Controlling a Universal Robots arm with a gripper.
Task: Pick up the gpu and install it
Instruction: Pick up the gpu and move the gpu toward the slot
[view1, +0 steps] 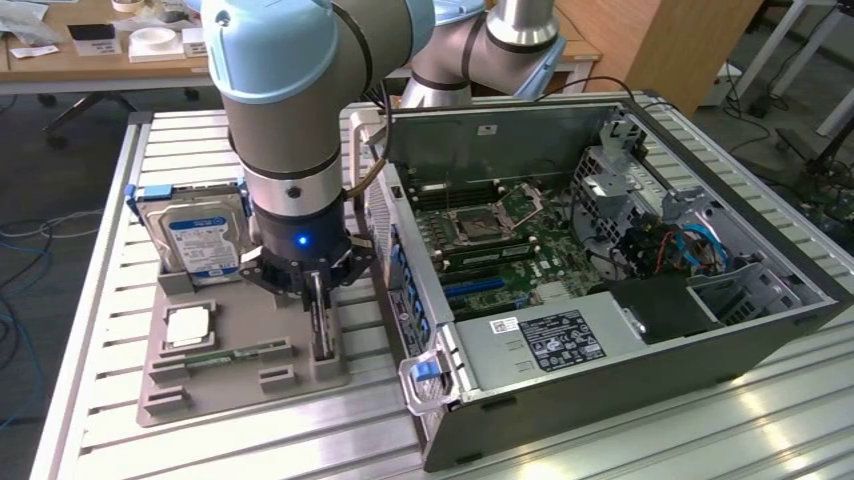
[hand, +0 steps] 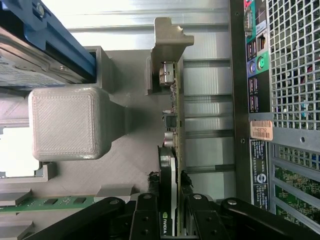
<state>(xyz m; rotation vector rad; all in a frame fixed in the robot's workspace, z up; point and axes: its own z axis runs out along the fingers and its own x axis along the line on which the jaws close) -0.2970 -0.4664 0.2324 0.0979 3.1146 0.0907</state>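
Wrist view sets the fingers (hand: 145, 215) nearest us, black and jointed, pinching the gpu (hand: 170, 150) edge-on, one pad on its black cooler face and one on the bare board side. We judge that the pads cover only a short stretch of the thin card, so the far end with the silver metal bracket (hand: 172, 45) could swing or sag. A crooked pull could jam the board in the slot of the grey holder (hand: 120, 165), matte and finely ridged like printed plastic, and drag that holder along; the smooth cooler may also let the pads slip. Farther off stands the perforated metal wall of the computer case (hand: 295, 65). Exterior view has the card standing on its long edge in the holder, on the ribbed aluminium counter (view1: 107, 300), near the label-faced hard drive (view1: 200, 235). The open case lies just beside, and we think its sheet-metal edges could catch the bracket.
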